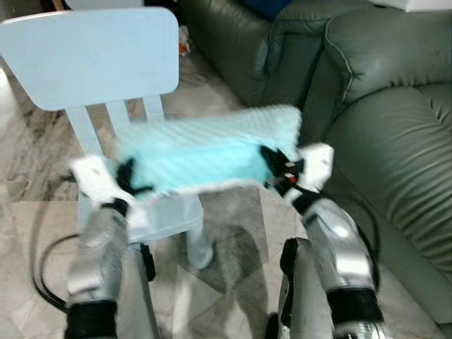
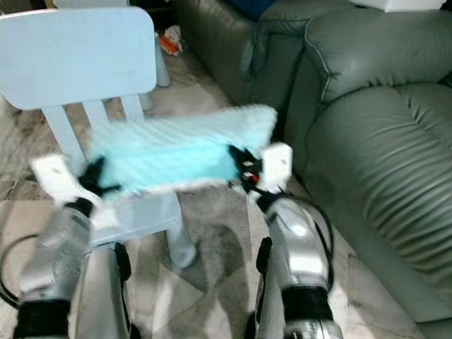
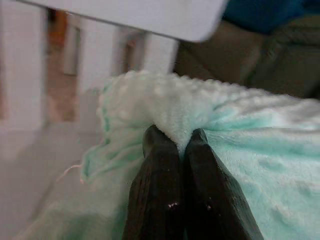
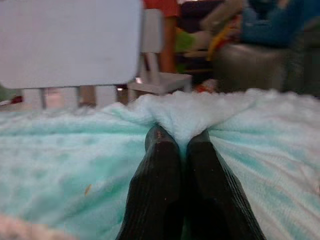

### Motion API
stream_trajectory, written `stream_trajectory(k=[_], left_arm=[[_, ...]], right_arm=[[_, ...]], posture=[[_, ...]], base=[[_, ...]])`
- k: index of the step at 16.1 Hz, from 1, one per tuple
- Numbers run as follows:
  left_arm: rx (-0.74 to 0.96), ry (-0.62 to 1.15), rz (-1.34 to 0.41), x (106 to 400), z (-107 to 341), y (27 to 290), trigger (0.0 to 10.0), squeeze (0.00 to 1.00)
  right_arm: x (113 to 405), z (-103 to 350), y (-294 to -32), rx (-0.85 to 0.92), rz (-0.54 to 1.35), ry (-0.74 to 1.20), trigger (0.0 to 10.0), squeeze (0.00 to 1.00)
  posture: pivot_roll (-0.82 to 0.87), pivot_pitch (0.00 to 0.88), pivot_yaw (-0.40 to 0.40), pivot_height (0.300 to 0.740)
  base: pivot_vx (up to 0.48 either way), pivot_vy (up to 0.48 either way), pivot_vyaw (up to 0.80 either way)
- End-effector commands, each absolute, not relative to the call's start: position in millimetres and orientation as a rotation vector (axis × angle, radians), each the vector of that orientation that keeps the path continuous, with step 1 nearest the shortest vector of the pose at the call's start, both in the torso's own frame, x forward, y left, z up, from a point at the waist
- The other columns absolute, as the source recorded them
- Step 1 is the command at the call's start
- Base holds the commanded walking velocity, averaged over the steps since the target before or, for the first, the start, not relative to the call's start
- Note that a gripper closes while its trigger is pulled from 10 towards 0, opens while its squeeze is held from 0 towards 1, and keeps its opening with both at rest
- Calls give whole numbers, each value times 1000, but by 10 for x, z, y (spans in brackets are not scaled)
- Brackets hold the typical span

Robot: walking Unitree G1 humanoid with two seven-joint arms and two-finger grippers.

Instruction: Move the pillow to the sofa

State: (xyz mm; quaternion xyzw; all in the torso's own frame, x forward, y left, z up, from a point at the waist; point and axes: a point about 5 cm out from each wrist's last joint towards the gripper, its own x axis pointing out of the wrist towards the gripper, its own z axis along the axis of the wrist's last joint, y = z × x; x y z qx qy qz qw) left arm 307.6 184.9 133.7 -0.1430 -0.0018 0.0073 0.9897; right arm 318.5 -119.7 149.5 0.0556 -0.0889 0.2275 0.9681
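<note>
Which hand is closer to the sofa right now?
Right. The right hand grips the pillow end beside the sofa; the left hand grips the far end.

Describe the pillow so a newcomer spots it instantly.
Left of the grey-green sofa stands a pale blue chair. Over its seat, the pillow is pinched between the left gripper and right gripper: fluffy, mint-green, the only soft textile there.

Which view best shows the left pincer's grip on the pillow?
Left wrist view: the left pincer is shut, pinching the pillow's edge up close. Head views show that grip small and blurred; right wrist view shows the pillow's other end.
</note>
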Motion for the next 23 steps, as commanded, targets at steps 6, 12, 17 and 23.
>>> stream_trajectory(k=[6, 12, 17, 23], left_arm=[[-274, 33, -91, 3106, 1312, 1638, 4314, 0], [-200, -26, -48, 3031, 1341, 1709, 10000, 0], [-200, -29, -58, 3042, 1337, 1707, 10000, 0], [-220, -22, -65, 3041, 1320, 1669, 10000, 0]], right_arm=[[3013, 1639, -1419, 101, 262, -163, 10000, 0], [2998, 1811, -1415, 91, 246, -193, 10000, 0], [2990, 1835, -1378, 94, 257, -194, 10000, 0], [2983, 1836, -1339, 103, 276, -188, 10000, 0]], posture=[[-145, 0, 27, 392], [-135, 0, 18, 392], [-136, 0, 20, 392], [-141, 0, 21, 392]], base=[[0, 0, 0], [0, 0, 0], [0, 0, 0], [0, 0, 0]])
